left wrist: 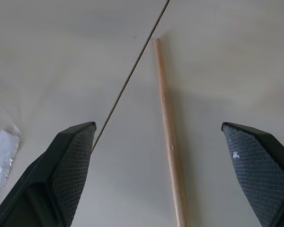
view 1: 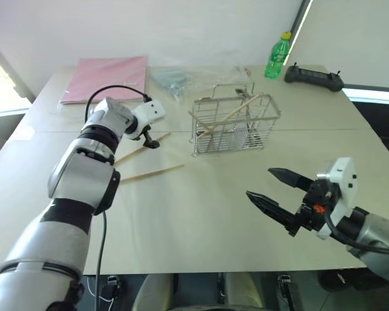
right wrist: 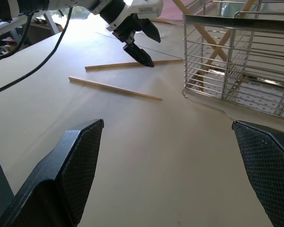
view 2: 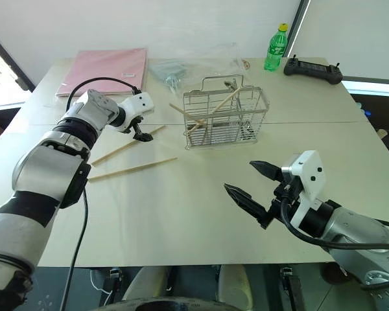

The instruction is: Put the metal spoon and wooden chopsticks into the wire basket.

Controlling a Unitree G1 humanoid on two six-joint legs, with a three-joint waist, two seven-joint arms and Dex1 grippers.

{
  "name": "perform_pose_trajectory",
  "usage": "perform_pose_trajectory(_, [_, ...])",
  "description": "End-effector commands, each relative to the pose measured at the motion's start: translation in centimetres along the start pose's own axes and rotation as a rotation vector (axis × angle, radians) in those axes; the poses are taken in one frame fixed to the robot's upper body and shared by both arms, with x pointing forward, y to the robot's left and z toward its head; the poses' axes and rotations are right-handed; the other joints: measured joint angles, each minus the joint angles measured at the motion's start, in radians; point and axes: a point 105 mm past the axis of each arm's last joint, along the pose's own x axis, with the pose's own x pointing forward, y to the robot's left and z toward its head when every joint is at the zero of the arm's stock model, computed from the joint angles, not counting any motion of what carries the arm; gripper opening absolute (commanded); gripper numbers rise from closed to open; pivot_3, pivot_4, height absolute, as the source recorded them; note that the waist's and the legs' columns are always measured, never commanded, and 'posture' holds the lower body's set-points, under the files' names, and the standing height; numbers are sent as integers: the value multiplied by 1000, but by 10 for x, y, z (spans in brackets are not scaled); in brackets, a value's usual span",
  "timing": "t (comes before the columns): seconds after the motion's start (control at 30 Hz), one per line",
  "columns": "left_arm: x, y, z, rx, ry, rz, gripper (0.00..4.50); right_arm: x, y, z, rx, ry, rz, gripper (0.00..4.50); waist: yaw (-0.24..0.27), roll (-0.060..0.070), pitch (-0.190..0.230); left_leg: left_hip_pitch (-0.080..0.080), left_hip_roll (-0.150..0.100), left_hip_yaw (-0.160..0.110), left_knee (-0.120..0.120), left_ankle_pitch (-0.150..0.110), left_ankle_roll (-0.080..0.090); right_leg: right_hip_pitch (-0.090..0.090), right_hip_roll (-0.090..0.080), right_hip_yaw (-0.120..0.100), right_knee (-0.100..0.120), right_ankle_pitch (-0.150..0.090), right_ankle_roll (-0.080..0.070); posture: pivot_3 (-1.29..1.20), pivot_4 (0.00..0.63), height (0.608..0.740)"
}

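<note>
The wire basket [view 1: 235, 123] stands upright at the table's middle back, with two wooden chopsticks [view 1: 236, 111] leaning crossed inside it. Two more chopsticks lie on the table to its left: one slanted [view 1: 133, 154], one nearer me [view 1: 152, 173]. My left gripper [view 1: 152, 140] is open and points down over the far end of the slanted chopstick [left wrist: 164, 104], which runs between its fingers without touching them. My right gripper [view 1: 259, 183] hovers open and empty above the table's near right. The metal spoon is hidden; I cannot make it out.
A pink folder [view 1: 107, 78] and a clear plastic bag [view 1: 181, 78] lie at the back left. A green bottle [view 1: 278, 57] and a black controller [view 1: 313, 77] sit at the back right. A seam line [left wrist: 128, 85] crosses the tabletop.
</note>
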Motion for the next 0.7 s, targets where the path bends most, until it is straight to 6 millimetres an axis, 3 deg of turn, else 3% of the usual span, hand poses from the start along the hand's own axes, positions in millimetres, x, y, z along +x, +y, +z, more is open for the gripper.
perform_pose_trajectory(0.03, [-4, 9, -1, -32, -15, 50, 4500, -4, 3, 11, -39, -39, 0, 4447, 1, 0, 0, 0, 0, 0, 0, 0, 0, 0, 0, 0, 0, 0, 0, 0, 150, 709])
perform_pose_trajectory(0.4, [-1, 7, -12, -79, 6, 55, 4500, -7, -1, 13, -33, -40, -19, 4447, 1, 0, 0, 0, 0, 0, 1, 0, 0, 1, 0, 0, 0, 0, 0, 0, 150, 709])
perform_pose_trajectory(0.5, [-1, 6, -12, -82, 5, 49, 3769, -7, -2, 14, -32, -41, -22, 4500, 1, 0, 0, 0, 0, 0, 1, 0, 0, 1, 0, 0, 0, 0, 0, 0, 150, 709])
perform_pose_trajectory(0.7, [-1, 7, -15, -84, 9, 57, 878, -7, -3, 14, -26, -47, -33, 4500, 1, 0, 0, 0, 0, 0, 2, 0, 0, 1, 0, 0, 0, 0, 0, 0, 150, 709])
